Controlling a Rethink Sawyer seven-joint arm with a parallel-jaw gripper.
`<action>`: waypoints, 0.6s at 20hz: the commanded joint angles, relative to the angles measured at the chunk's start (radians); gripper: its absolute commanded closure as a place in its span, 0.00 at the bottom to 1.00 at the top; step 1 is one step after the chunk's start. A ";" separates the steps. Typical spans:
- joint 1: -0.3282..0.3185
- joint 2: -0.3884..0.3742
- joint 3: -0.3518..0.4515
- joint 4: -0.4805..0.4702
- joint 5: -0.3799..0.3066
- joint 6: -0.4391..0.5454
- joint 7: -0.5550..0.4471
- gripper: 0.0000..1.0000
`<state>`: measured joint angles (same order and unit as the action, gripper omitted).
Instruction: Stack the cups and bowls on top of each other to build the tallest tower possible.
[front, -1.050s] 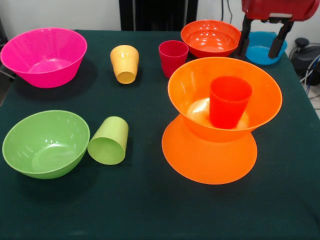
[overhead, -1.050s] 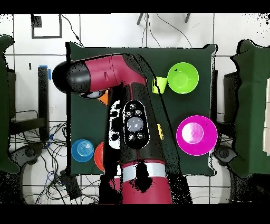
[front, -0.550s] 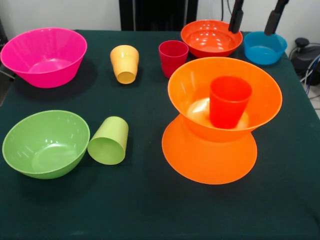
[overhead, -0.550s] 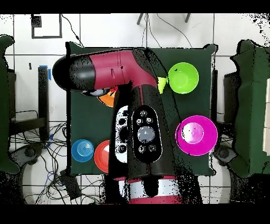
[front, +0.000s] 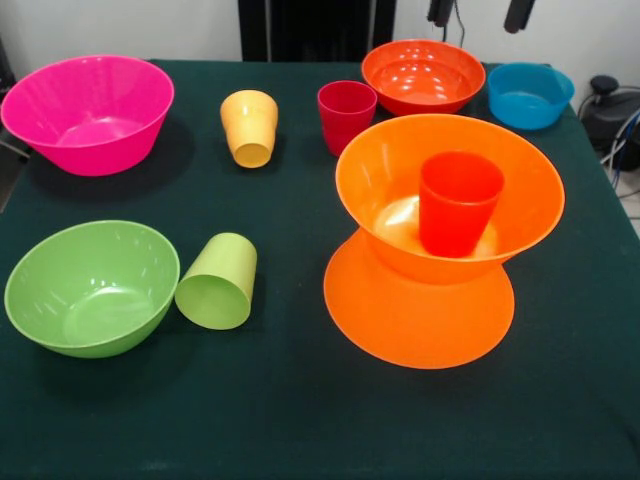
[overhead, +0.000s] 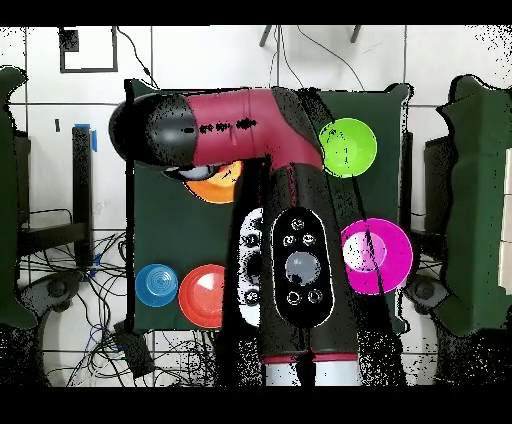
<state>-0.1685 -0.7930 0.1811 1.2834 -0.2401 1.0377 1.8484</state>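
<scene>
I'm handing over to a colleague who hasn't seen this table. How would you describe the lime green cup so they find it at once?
In the front view, start at the round lime green bowl in the table's near left corner. The lime green cup lies just to its right, close against its rim. It is tipped on its side, mouth toward the camera; the yellow-orange cup and magenta-red cup stand farther back.

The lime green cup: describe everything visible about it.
The lime green cup is a small, smooth, tapered tumbler that looks like plastic, with no handle. It lies tipped on its side on the dark green table, its open mouth facing the front camera and its narrower base pointing away. It sits at the right side of the round lime green bowl, very close to or touching its rim. Nothing is inside it, and the gripper is nowhere near it.
</scene>
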 joint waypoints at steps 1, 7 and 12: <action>-0.065 0.031 0.023 -0.030 0.007 0.114 -0.035 0.00; -0.130 0.075 0.041 -0.085 0.008 0.095 -0.057 0.00; -0.173 0.138 0.040 -0.160 -0.038 0.062 -0.084 0.00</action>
<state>-0.3077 -0.7605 0.1811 1.1845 -0.2323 1.0638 1.8484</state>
